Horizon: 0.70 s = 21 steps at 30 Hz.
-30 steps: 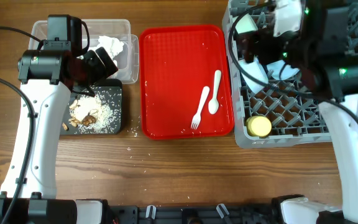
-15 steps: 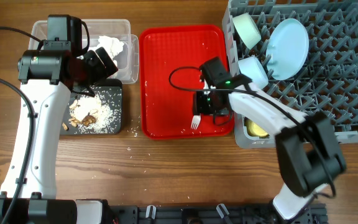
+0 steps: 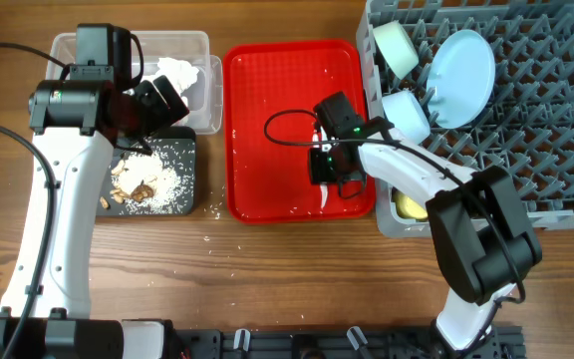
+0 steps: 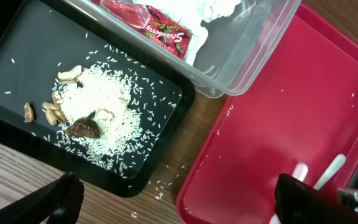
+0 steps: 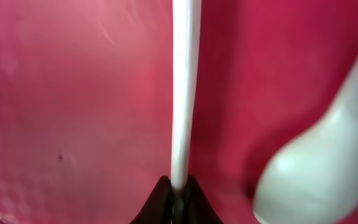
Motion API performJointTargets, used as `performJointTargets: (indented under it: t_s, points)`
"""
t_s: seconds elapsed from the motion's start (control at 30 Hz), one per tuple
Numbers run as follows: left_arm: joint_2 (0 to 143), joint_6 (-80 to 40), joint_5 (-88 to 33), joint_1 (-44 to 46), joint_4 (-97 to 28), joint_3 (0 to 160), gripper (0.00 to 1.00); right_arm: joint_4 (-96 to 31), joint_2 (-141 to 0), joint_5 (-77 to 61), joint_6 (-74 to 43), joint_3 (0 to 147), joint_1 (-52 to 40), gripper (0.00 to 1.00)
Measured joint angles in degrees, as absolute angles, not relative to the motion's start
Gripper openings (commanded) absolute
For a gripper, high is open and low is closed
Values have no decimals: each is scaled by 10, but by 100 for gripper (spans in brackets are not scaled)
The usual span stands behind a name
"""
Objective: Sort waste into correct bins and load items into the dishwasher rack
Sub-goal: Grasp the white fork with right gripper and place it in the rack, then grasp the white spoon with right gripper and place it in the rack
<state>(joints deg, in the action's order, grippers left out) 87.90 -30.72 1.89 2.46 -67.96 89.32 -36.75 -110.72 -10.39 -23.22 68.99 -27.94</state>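
The step in hand looks to be lifting the fork (image 5: pixel 182 93) off the red tray (image 3: pixel 267 110), which lies at the middle of the surface's far edge. The right hand (image 3: pixel 329 168) is low over the tray's right half. In the wrist view its two dark fingertips are clenched on the thin white handle, so the grasp seems made. The spoon (image 5: pixel 316 174) lies just beside it, bowl close to the pinch. A good lift goes straight up, so that the fingers do not drag the spoon along. The hold is narrow on a slim handle and the fork may swing, so I would keep the squeeze firm and move slowly. I would also raise it well above the tray's rim and the wall of the dishwasher rack (image 3: pixel 556 150) at the far right corner. Inside, the plate (image 3: pixel 463 65), green bowl (image 3: pixel 397 45) and pale blue bowl (image 3: pixel 407 115) stand along the rack's left side, with the yellow cup (image 3: pixel 412 206) at its near left corner. The open pegs further right look the safer place to lay the fork. The left hand (image 4: pixel 179 202) hangs released and empty, fingers wide apart. It is over the black bin (image 3: pixel 182 140) of rice near the far left corner, beside the clear bin (image 3: pixel 133 42) holding the wrapper (image 4: pixel 151 25).
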Motion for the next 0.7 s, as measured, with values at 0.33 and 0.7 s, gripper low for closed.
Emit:
performJointTargets:
  t_s: [0.33,0.7]
  points:
    - [879,-307,19,25,-680,893,100,-623,-726,22,-276,805,-96,4]
    - [879,-307,19,25,-680,893,100,-550,-850,37,-383,689,55,57]
